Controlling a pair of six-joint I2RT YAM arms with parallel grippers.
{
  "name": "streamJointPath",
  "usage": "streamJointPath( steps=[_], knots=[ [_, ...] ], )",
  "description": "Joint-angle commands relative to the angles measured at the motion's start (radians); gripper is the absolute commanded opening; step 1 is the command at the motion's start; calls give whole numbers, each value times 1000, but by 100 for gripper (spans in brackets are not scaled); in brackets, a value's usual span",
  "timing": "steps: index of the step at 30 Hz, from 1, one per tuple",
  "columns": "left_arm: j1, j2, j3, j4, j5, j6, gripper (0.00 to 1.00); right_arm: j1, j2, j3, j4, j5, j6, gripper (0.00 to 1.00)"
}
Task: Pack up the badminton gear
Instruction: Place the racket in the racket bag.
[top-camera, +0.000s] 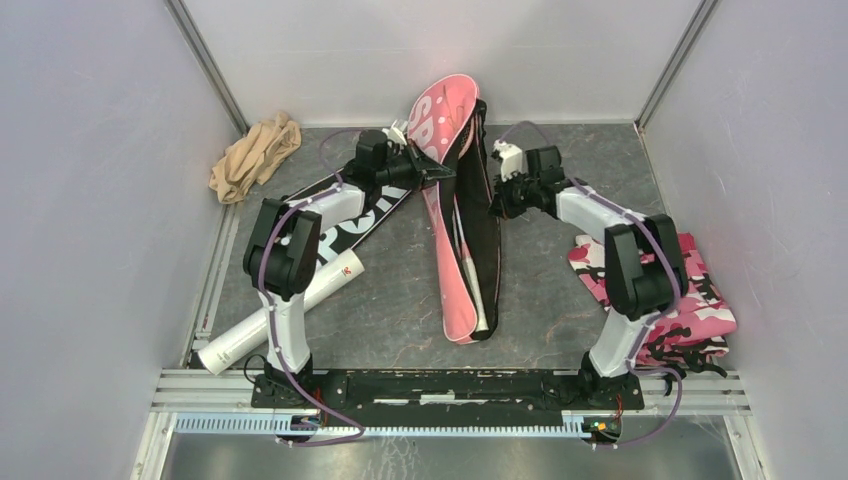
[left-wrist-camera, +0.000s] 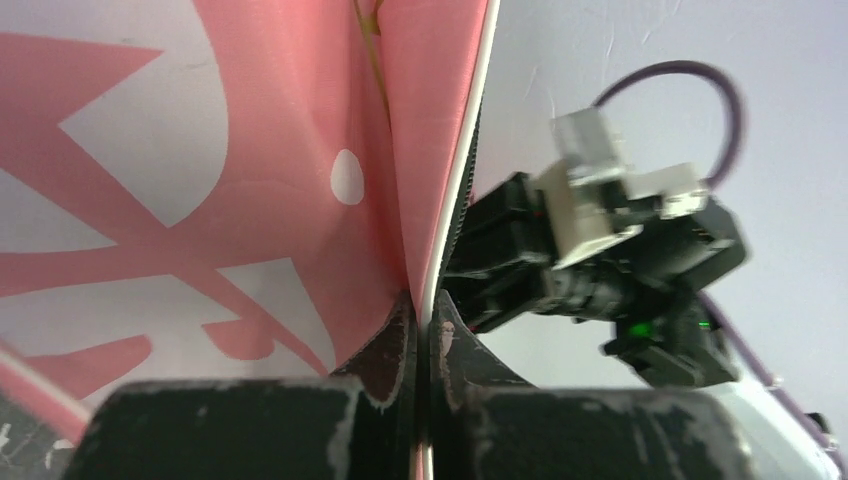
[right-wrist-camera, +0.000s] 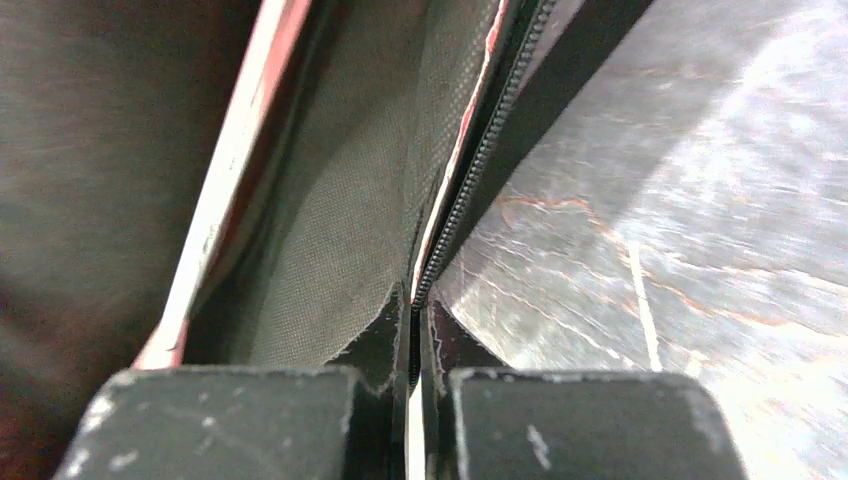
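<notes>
A pink racket-shaped bag (top-camera: 447, 130) lettered SPORT lies open mid-table, its pink flap raised and its black half (top-camera: 487, 240) beside it. My left gripper (top-camera: 432, 172) is shut on the flap's white-piped edge (left-wrist-camera: 455, 200); in the left wrist view the jaws (left-wrist-camera: 422, 325) pinch it tight. My right gripper (top-camera: 497, 203) is shut on the black half's zipper edge (right-wrist-camera: 470, 180), with the grey lining (right-wrist-camera: 350, 200) to its left. A second, black bag (top-camera: 368, 218) lies under the left arm. A long white tube (top-camera: 285, 312) rests at the near left.
A beige cloth (top-camera: 255, 155) is bunched in the far left corner. A pink camouflage cloth (top-camera: 690, 300) lies by the right arm's base. Grey walls close in the dark table (top-camera: 400, 300) on three sides. The right arm (left-wrist-camera: 610, 250) shows in the left wrist view.
</notes>
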Motion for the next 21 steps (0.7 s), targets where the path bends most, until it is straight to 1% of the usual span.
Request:
streamJointPath(
  steps=[1, 6, 10, 15, 21],
  knots=[
    [2, -105, 143, -156, -1, 231, 2, -33, -204, 2, -30, -23, -25, 0],
    [-20, -102, 247, -361, -56, 400, 3, -32, -321, -2, -90, -101, -42, 0],
    [-52, -97, 312, -496, -104, 499, 5, -33, -383, -33, -82, -126, -32, 0],
    [-101, -96, 361, -608, -189, 604, 6, -32, -424, -120, -25, -114, -1, 0],
    [-148, -72, 409, -693, -238, 664, 6, -30, -441, -187, 43, -150, 54, 0]
  ],
)
